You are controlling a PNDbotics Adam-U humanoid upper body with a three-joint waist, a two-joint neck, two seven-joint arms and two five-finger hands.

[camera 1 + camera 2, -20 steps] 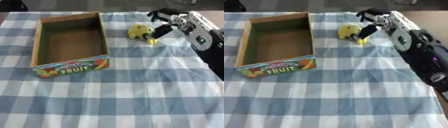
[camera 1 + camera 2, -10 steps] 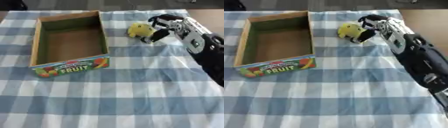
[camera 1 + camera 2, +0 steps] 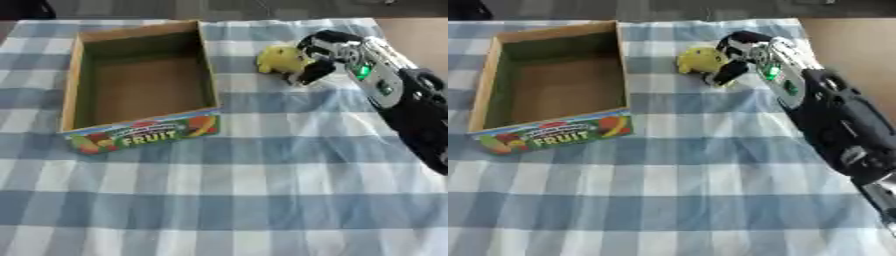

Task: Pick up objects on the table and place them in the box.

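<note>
Right hand (image 3: 317,56) in the upper right of the frame, fingers curled around the yellow toy (image 3: 278,59), thumb dark against its lower right side. We read this as a grip closing on the toy, though we cannot tell whether the toy is off the cloth (image 3: 262,190) yet; it looks to be resting on it.

Change over the last second: a second ago the hand stood just right of the toy with fingers spread above it. Half a second ago it had come in against it. Now the fingers wrap over the top and far side. The toy itself sits in about the same place, upper centre-right, just right of the box (image 3: 77,75) and apart from its wall.

The box is in the upper left, open, nothing visible inside. Its printed fruit label faces us at the lower edge.

Left hand: not seen in either view.

What it means for the task: the reach looks finished and the grasp is forming. Our judgement is that the next step is a lift, then a carry leftward over the box's near-right wall. The toy is rounded, so it may roll or slip out between the fingers during the lift.
</note>
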